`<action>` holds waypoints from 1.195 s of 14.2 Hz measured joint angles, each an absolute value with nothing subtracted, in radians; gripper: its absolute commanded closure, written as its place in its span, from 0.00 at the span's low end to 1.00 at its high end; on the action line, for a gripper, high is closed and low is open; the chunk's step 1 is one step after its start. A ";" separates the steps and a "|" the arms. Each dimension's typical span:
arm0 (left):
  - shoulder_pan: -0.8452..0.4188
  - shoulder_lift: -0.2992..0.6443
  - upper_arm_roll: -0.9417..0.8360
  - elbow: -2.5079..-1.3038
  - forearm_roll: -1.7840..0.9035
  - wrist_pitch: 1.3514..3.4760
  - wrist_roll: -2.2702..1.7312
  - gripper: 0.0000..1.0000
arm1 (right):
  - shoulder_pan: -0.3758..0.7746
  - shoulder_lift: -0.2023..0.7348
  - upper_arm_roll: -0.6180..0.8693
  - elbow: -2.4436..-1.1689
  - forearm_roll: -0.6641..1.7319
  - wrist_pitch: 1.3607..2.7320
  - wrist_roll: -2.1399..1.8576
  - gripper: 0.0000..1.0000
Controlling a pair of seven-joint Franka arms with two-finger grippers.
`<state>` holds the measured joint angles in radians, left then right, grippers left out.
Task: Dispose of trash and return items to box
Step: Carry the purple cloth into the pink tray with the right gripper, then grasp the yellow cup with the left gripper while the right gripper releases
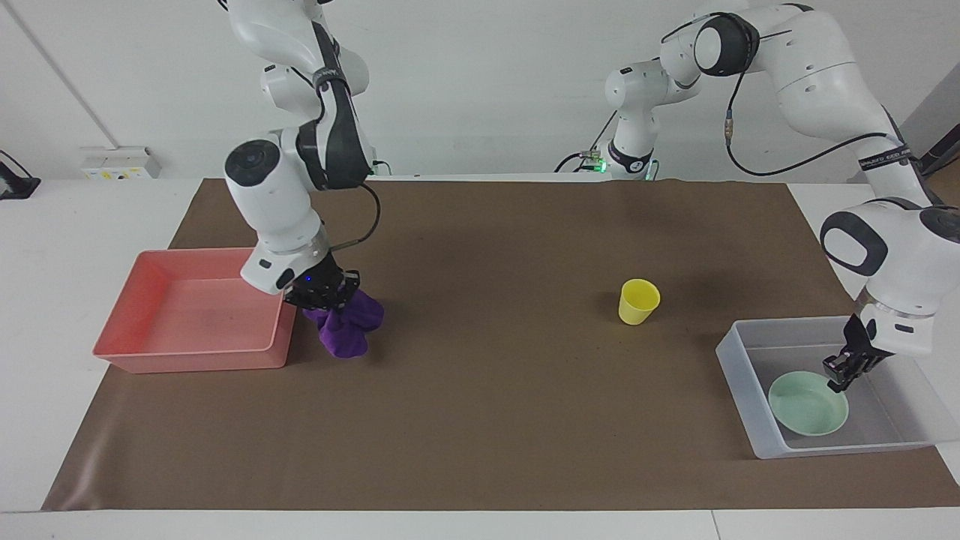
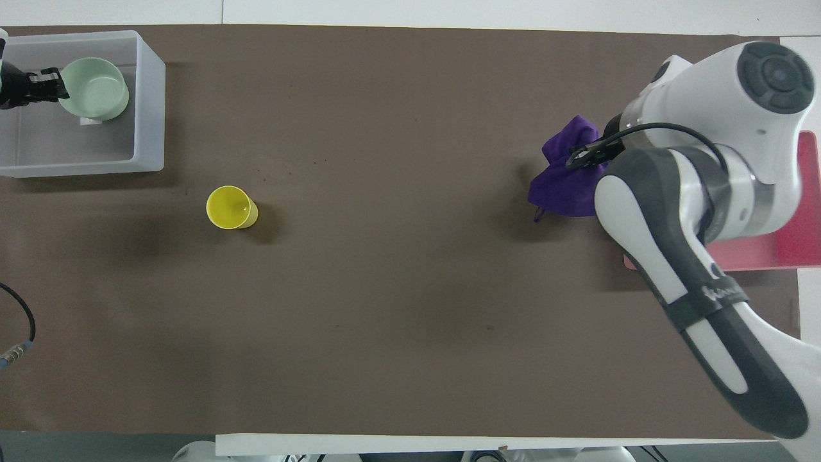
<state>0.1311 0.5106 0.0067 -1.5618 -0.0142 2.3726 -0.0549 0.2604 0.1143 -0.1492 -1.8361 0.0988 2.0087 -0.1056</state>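
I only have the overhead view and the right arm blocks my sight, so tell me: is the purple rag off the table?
Observer: Yes. The rag hangs from the right tool, apparently clear of the mat, beside the pink tray.
Operator: Anything in that tray?
Observer: Nothing; its floor is bare.
Operator: Is the bowl down in the box?
Observer: The bowl sits low inside the box, the left tool letting go of its rim.

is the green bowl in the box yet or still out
In. The bowl sits low inside the box, upright, with the left gripper at its rim.
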 measured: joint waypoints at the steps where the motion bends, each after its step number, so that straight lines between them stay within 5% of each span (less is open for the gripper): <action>1: 0.129 0.498 0.007 -1.553 -0.012 2.346 -0.057 0.00 | 0.239 0.087 -0.150 -1.819 0.098 1.964 -0.106 1.00; 9: 0.001 0.178 -0.002 -1.549 -0.006 1.801 -0.094 0.00 | -0.003 -0.046 -0.156 -1.772 0.079 1.752 -0.260 1.00; 17: -0.205 -0.025 -0.009 -2.107 -0.004 2.068 -0.176 0.00 | -0.110 0.027 -0.156 -1.971 0.052 1.968 -0.325 0.93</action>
<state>-0.2049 -0.0252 -0.0092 -2.1068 -0.0045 2.0681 -0.1764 -0.1104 0.0275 -0.1559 -1.9705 0.0518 1.9677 -0.3246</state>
